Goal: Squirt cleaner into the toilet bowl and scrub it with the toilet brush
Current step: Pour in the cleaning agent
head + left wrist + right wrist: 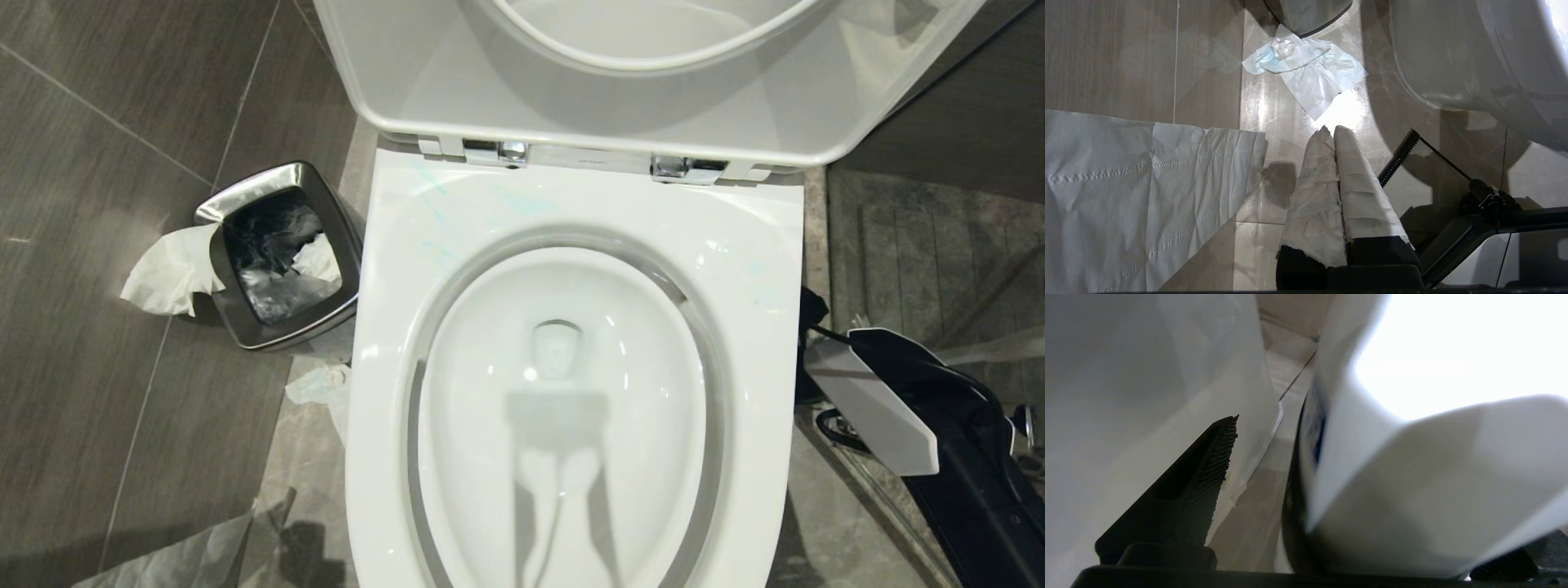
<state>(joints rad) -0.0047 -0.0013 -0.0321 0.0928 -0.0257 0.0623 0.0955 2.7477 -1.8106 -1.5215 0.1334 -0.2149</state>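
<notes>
Beside the toilet bowl, on its right: right gripper low, fingers spread wide, a white object hard against one. Pale cleaner streaked on rim; toilet brush unseen. Probably reaching for it; must close next. Left gripper shut, idle.

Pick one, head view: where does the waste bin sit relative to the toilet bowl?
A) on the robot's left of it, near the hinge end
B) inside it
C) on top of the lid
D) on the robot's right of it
A: the waste bin stands on the floor at the left of the toilet bowl, close to the hinges, with tissue hanging over its rim.
</notes>
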